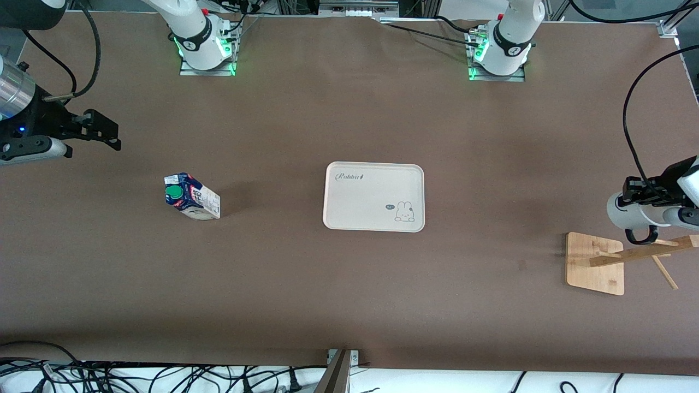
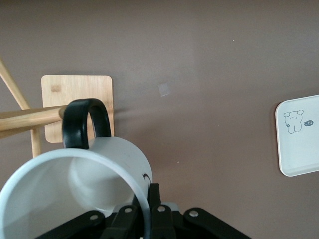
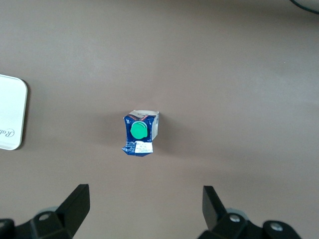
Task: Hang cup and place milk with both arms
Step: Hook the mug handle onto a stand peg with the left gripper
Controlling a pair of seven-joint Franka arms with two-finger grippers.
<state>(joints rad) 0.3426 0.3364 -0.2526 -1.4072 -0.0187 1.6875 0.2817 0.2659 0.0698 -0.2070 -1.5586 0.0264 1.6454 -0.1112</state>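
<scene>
My right gripper hangs over the bare table at the right arm's end, fingers spread wide with nothing between them. The milk stands upright on the table, nearer the front camera than that gripper and well apart from the tray. I judge the carton light but soft-walled, so I would pinch its flat sides below the gable, gently. My left gripper is clamped on the wall of the cup, held up beside the rack, the black handle touching or just short of a wooden peg. The cup is stiff, smooth and breakable; my rim hold suits threading the loop.
</scene>
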